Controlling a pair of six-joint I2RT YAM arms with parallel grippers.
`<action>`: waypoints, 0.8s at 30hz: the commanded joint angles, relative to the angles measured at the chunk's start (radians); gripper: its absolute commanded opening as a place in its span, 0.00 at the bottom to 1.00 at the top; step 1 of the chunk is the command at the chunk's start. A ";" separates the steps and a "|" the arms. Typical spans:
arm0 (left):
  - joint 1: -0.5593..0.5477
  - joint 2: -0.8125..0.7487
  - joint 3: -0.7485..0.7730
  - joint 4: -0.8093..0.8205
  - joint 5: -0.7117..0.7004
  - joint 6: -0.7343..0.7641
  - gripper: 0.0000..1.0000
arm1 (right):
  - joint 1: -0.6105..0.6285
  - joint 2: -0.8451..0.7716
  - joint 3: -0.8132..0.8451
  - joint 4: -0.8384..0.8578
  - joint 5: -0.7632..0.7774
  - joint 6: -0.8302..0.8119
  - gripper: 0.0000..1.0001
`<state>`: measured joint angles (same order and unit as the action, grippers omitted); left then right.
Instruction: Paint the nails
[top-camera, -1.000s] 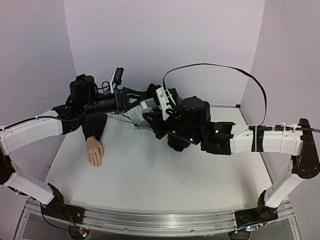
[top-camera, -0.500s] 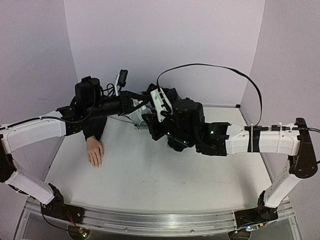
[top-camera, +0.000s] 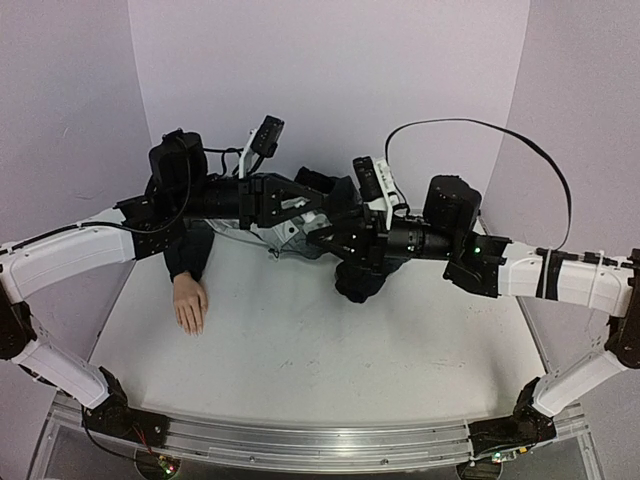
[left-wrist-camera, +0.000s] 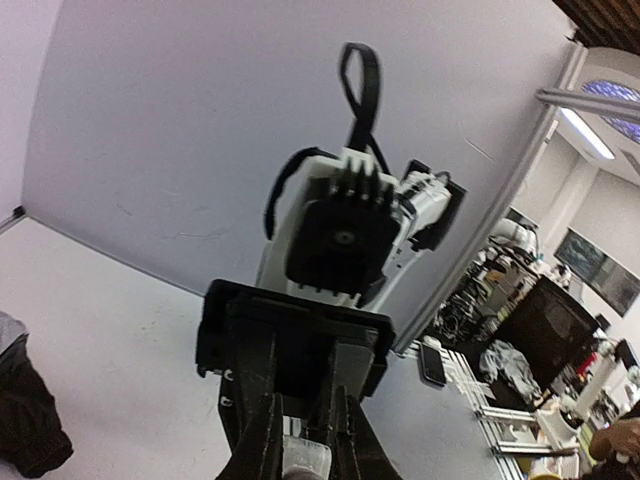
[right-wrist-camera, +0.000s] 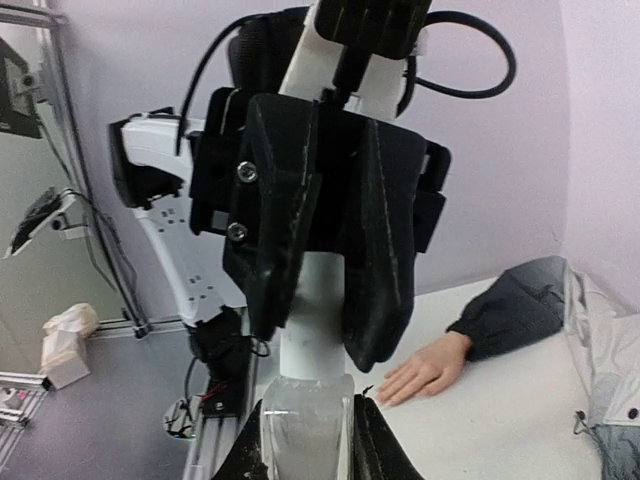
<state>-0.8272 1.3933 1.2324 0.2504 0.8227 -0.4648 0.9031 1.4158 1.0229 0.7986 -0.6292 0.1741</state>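
Top external: my left gripper (top-camera: 312, 210) has just clamped shut beside my right gripper (top-camera: 335, 238) in mid-air. The hand waits on the table (top-camera: 300, 340), well apart.
Left wrist: my fingers (left-wrist-camera: 262, 435) pinch the white cap (left-wrist-camera: 305, 462).
Right wrist: my right fingers (right-wrist-camera: 368, 440) hold the clear bottle (right-wrist-camera: 303, 425); unscrewing likely follows.

Soft, even light from above filled the cell, washing its lilac walls (top-camera: 330, 80) and leaving only faint shadows on the white table (top-camera: 300, 350). The overhead lens bowed lines near the frame edges. A ceiling strip light (left-wrist-camera: 588, 133) glared in the left wrist view, and the nearest parts in both wrist views were dark and soft.
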 joint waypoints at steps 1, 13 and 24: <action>-0.033 0.017 0.054 0.044 0.187 -0.002 0.00 | 0.016 -0.070 -0.028 0.226 -0.255 0.030 0.00; 0.014 -0.063 -0.012 -0.126 -0.053 -0.011 0.89 | 0.004 -0.149 -0.072 -0.080 0.119 -0.113 0.00; 0.013 -0.056 0.045 -0.336 -0.155 0.037 0.65 | 0.007 -0.095 -0.028 -0.147 0.228 -0.140 0.00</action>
<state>-0.8127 1.3357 1.2175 -0.0124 0.6937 -0.4603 0.9058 1.3128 0.9302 0.6155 -0.4381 0.0589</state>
